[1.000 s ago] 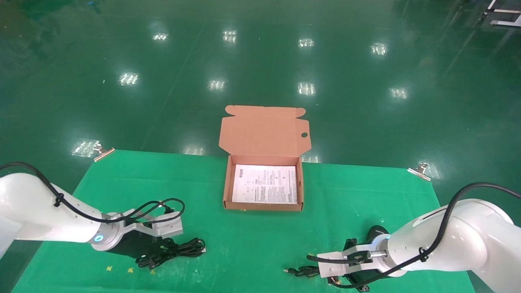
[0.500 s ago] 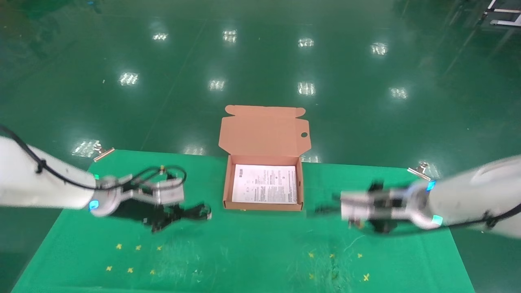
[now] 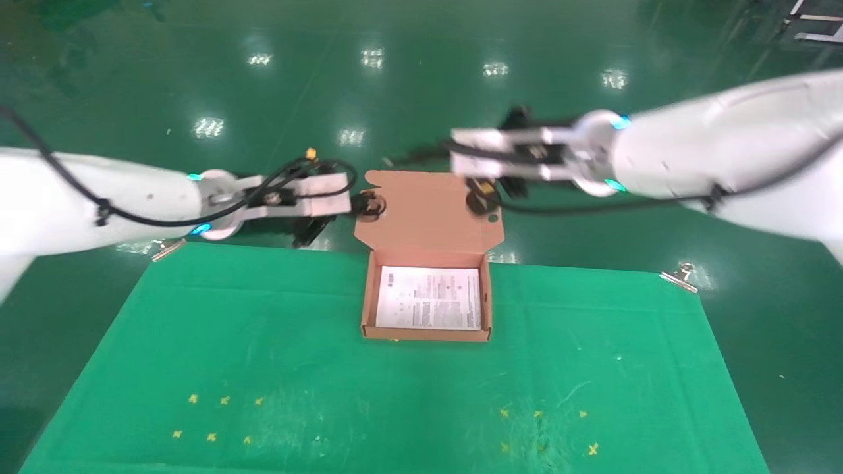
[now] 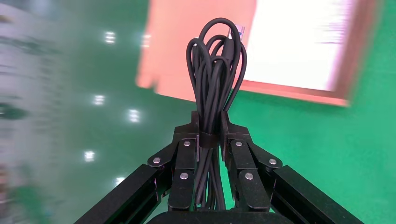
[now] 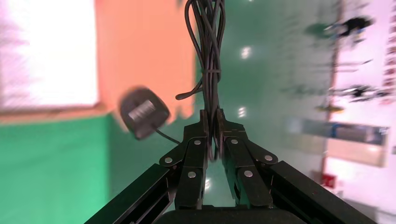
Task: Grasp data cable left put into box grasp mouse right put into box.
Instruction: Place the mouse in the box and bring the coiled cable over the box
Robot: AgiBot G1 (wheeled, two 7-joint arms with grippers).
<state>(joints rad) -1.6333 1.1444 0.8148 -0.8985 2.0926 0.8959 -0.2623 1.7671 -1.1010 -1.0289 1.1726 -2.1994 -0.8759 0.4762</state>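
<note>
Both arms have risen off the table since 1 s ago. Our left gripper (image 4: 208,140) clamps the data cable (image 4: 214,84) mid-bundle; our right gripper (image 5: 212,135) pinches the mouse (image 5: 142,111) cord, prob. so it dangles, approx. over the box (image 3: 427,336) lid.

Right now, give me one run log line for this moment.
left gripper: shut on data cable, raised | right gripper: shut on mouse cord, mouse dangling | box: open

A green cloth (image 3: 263,342) covers the bench, held at its far corners by a metal clip (image 3: 166,248) on the left and another clip (image 3: 678,276) on the right. Small yellow cross marks (image 3: 211,436) dot its near part. Beyond lies a glossy green floor (image 3: 421,85).
</note>
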